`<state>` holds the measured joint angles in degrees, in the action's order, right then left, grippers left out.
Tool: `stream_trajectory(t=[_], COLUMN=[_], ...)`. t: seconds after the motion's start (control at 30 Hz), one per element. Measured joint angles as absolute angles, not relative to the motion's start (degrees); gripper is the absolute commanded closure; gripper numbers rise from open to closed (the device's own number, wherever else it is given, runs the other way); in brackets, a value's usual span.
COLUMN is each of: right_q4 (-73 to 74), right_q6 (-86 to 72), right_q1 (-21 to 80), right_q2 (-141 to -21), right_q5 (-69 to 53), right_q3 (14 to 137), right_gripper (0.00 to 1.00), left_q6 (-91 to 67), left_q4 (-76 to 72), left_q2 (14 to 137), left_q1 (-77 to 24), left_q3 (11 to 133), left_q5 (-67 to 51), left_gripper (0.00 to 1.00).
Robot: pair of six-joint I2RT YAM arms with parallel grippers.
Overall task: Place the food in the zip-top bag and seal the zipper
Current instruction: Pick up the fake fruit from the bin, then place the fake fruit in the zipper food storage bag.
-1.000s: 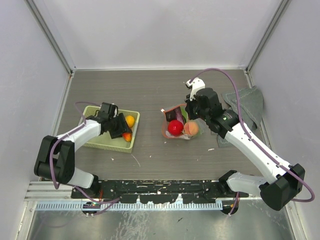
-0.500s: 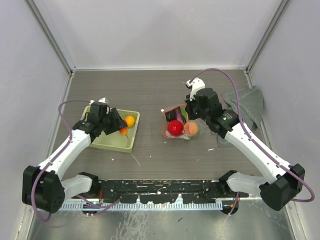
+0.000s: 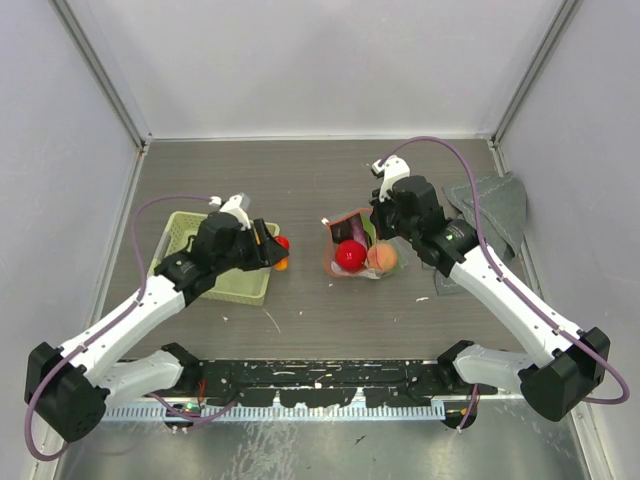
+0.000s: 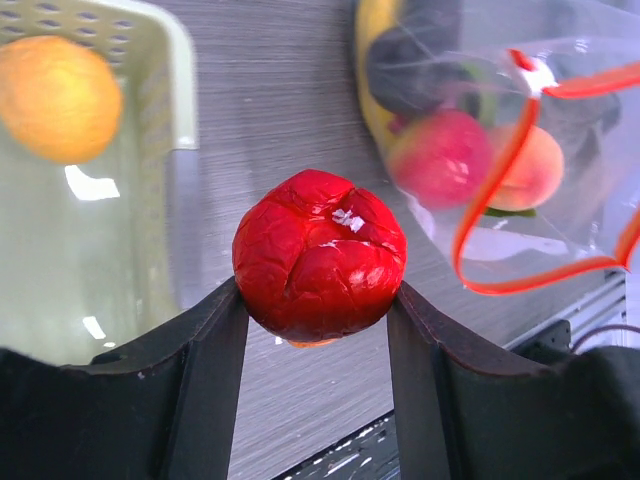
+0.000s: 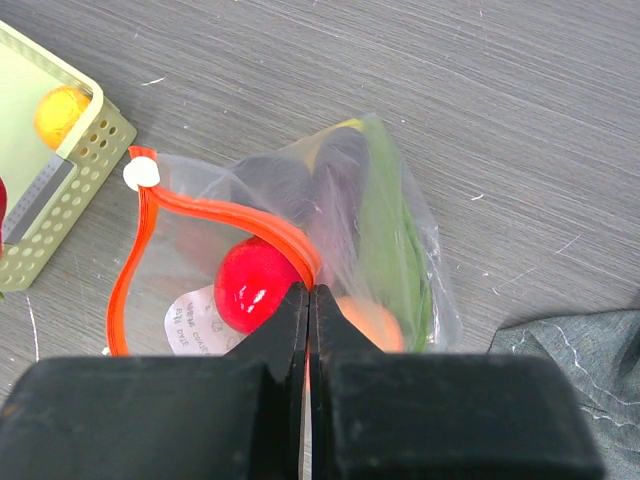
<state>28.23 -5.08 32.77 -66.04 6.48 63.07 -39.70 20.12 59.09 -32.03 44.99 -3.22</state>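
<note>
While clamping lumpy red food (image 4: 320, 255) in half-spread left gripper (image 4: 316, 296) just past perforated green basket (image 4: 180, 100), pinches red-orange zipper (image 5: 200, 207) of crinkly clear zip-top bag (image 5: 400, 230) with closed right gripper (image 5: 308, 295); can't read white label (image 5: 195, 320).

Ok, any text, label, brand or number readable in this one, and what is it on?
White label inside the zip-top bag: a few lines of dark print, too small and blurred to read.
Nothing else in any view carries readable text.
</note>
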Motion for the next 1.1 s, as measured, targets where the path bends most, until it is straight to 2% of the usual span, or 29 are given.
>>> stream_trajectory(t=[0.27, 0.57, 1.1], right_q4=[28.3, 28.3, 28.2], right_q6=[-5.1, -5.1, -5.1], right_q1=[32.8, 32.8, 32.8], right_q2=[-66.0, -66.0, -66.2], right_q5=[6.3, 6.0, 5.4], right_q3=[63.1, 63.1, 63.1], right_gripper=[1.00, 1.00, 1.00], left_q6=[-41.1, -41.4, -47.4], left_q4=[11.7, 3.1, -0.6], left_q2=[60.6, 72.2, 87.1], left_q1=[-40.6, -49.5, -51.0], left_q3=[46.2, 53.1, 61.6], left_q5=[-1.1, 2.7, 5.2], left_gripper=[0.57, 0.58, 0.56])
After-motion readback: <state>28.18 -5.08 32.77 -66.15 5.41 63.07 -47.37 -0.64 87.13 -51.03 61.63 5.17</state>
